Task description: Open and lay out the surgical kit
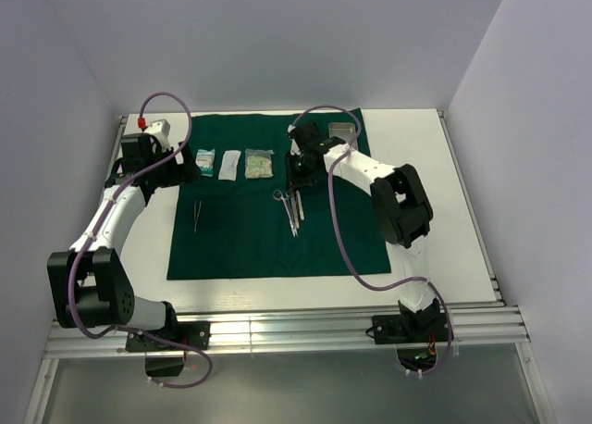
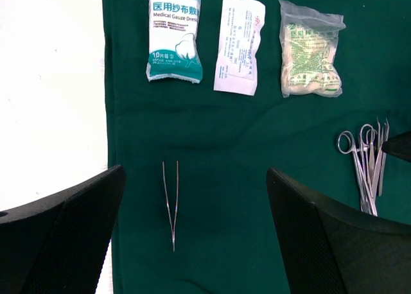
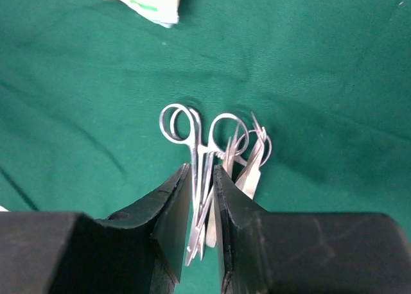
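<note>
White arms point(image 1: 116, 211), black joints point(image 1: 92, 290), purple cables point(image 1: 338, 230)

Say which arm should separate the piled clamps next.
Right. The right end effector straddles the clamps, closing in on their shanks. The left end effector hangs open by the tweezers, well away from that pile.

The left arm point(image 1: 116, 211) stretches forward along the left side, its elbow low near the base; the left gripper point(image 2: 196, 172) points down at the surface, fingers point(image 2: 64, 230) spread wide; the right arm point(image 1: 370, 174) folds at a raised elbow and reaches left toward the middle; the right gripper point(image 3: 201, 178) points down, fingers point(image 3: 170, 210) close together with the clamps point(image 3: 193, 154) between them; whether they pinch is unclear.
</note>
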